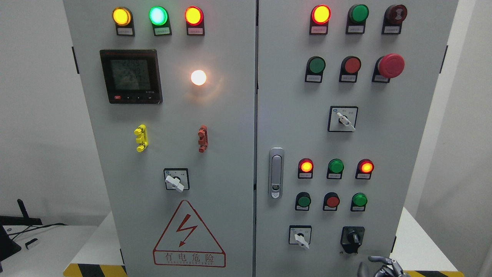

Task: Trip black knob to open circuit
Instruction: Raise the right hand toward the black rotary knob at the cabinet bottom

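A pale grey electrical cabinet (230, 161) with two doors fills the view, standing on a white platform edged with yellow-and-black hazard tape (94, 270), white walls behind it. The left door carries a digital meter (130, 76), a lit white lamp (198, 77) and a red warning triangle (189, 234); the right door carries rows of pilot lights and push buttons, a red mushroom stop button (391, 65) and a door latch (276, 173).

The black knob (352, 239) sits at the lower right of the right door, to the right of a white selector switch (300, 234) and below the bottom row of buttons. Its handle appears to run roughly up and down, though dark-on-dark detail makes that hard to read.

The right hand (380, 268) shows only at the bottom edge, just below and slightly right of the knob, not touching it. A couple of dark fingers (378, 259) curl upward, holding nothing; whether the whole hand is spread or closed I cannot tell, as most of it is cut off. The left hand is out of view.

So the knob lies up and a little left of the right hand, which is plainly the nearer one. No container is present.
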{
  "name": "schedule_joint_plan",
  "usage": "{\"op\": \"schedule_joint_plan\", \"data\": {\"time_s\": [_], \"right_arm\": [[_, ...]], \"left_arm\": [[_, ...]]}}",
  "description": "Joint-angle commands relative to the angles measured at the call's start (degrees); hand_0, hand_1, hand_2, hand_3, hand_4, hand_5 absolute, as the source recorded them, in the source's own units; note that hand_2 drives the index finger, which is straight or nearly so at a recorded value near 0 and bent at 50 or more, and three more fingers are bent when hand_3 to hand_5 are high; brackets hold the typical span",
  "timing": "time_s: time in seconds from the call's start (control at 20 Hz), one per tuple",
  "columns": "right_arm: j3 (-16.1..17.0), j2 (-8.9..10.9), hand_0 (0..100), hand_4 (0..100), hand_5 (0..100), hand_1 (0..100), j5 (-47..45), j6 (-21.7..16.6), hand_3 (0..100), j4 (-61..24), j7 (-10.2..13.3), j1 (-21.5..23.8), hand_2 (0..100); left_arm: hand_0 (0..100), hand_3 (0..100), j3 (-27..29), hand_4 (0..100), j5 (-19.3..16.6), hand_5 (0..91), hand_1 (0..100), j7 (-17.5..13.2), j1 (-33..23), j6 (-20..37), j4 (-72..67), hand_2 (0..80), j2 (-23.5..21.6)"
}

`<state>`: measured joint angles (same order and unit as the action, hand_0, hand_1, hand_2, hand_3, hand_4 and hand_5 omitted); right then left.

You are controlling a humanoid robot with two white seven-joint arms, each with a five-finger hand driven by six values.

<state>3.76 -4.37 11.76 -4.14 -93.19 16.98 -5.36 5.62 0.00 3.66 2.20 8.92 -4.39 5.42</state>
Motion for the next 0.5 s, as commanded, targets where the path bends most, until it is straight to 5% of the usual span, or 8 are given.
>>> {"op": "schedule_joint_plan", "data": {"time_s": [0.0, 0.45], "right_arm": [[-0.42, -0.11, 42, 100, 100, 77, -0.07, 0.18, 93, 0.73, -0.02, -1.14, 49], [-0.69, -0.20, 43, 100, 100, 76, -0.07, 0.19, 93, 0.55, -1.60, -1.50, 48]], "left_arm": [[12, 0, 0.00, 0, 0.26, 0.0, 39, 0.03, 0.00, 0.04, 0.00, 0.0, 0.03], [12, 0, 0.00, 0, 0.26, 0.0, 39, 0.03, 0.00, 0.04, 0.00, 0.0, -0.05]]}}
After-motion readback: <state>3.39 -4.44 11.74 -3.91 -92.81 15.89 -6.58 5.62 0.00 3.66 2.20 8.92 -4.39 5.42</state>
